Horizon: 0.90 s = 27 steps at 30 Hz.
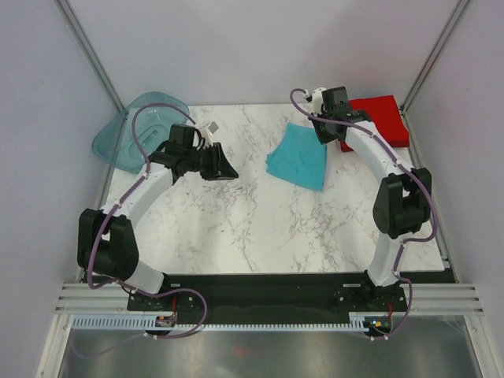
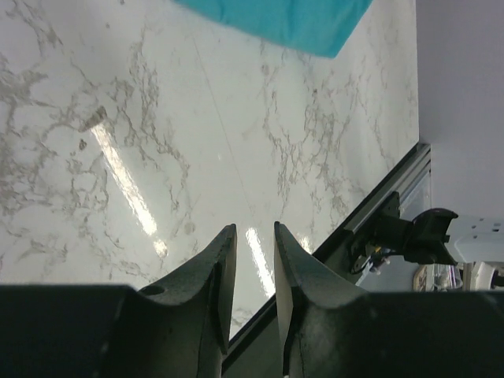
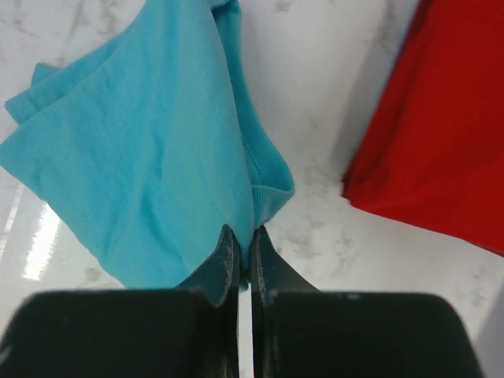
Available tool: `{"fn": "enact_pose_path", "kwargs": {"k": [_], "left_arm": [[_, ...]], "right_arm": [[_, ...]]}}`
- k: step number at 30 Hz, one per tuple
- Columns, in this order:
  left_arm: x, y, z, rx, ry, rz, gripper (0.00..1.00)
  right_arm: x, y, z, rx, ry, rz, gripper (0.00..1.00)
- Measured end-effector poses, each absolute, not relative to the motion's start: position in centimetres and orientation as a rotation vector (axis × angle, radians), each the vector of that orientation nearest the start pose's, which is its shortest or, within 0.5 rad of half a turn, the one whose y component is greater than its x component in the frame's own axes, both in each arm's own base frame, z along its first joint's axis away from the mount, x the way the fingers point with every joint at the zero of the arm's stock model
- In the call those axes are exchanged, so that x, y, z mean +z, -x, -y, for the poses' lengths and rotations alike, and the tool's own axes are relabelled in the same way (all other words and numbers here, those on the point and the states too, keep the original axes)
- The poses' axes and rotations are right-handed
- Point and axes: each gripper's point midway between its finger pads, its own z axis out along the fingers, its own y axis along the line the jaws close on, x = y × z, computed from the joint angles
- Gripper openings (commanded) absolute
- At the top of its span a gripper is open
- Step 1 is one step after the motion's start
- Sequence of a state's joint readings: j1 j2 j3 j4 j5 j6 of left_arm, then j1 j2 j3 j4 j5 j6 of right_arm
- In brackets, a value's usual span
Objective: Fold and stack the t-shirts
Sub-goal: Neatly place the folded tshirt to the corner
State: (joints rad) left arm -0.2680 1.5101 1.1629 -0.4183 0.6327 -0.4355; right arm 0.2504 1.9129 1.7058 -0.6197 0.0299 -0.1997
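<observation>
The turquoise t-shirt [image 1: 299,157] lies in a loose folded bundle on the marble table, right of centre. My right gripper [image 1: 324,131] is at its far right corner. In the right wrist view that gripper [image 3: 244,230] is shut on the turquoise t-shirt [image 3: 150,150], pinching a fold of cloth near the ribbed hem. The red t-shirt [image 1: 382,118] rests as a folded square in the back right corner, apart from the turquoise one; its edge [image 3: 441,134] shows right of the jaws. My left gripper [image 1: 227,169] hovers left of centre; seen from its wrist [image 2: 253,228] it is open and empty, with the turquoise cloth [image 2: 291,20] far ahead.
A translucent teal plastic tray [image 1: 126,134] leans at the back left corner, behind the left arm. White walls enclose the table on three sides. The black base rail [image 1: 268,287] runs along the near edge, and the right arm's base [image 2: 417,236] shows in the left wrist view.
</observation>
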Motion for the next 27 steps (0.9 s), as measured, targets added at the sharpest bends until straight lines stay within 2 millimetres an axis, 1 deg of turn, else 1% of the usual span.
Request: {"fn": "enact_pose_path", "kwargs": {"k": [2,4,7,11,15,22,24,27], "left_arm": [[17.1,-32.1,21.7,-1.092,-0.153,-2.431,0.33],[16.5,-31.3,22.0,-1.113,-0.175,-2.453,0.33],[16.2,-31.0,22.2,-1.119,-0.203,-2.457,0.33],[15.9,-30.9,22.4,-1.135,-0.226,-2.464,0.33],[15.7,-30.6,22.6,-1.141,-0.242,-2.468,0.33],[15.6,-30.3,22.7,-1.145,-0.253,-2.471,0.33],[15.5,-30.3,22.7,-1.145,-0.253,-2.473,0.33],[15.5,-30.3,22.7,-1.146,-0.253,-2.474,0.33]], "right_arm": [[17.0,-48.7,-9.7,-0.105,0.543,-2.321,0.00],[18.0,-48.5,-8.5,-0.189,0.569,-2.307,0.00],[19.8,-48.4,-6.9,-0.306,0.625,-2.266,0.00],[22.5,-48.2,-5.3,-0.421,0.711,-2.182,0.00],[25.8,-48.1,-4.0,-0.495,0.747,-2.085,0.00],[29.6,-48.8,-0.7,-0.575,0.708,-2.022,0.00],[30.7,-49.2,0.0,-0.592,0.691,-2.009,0.00],[32.6,-50.4,0.9,-0.606,0.659,-1.982,0.00]]}}
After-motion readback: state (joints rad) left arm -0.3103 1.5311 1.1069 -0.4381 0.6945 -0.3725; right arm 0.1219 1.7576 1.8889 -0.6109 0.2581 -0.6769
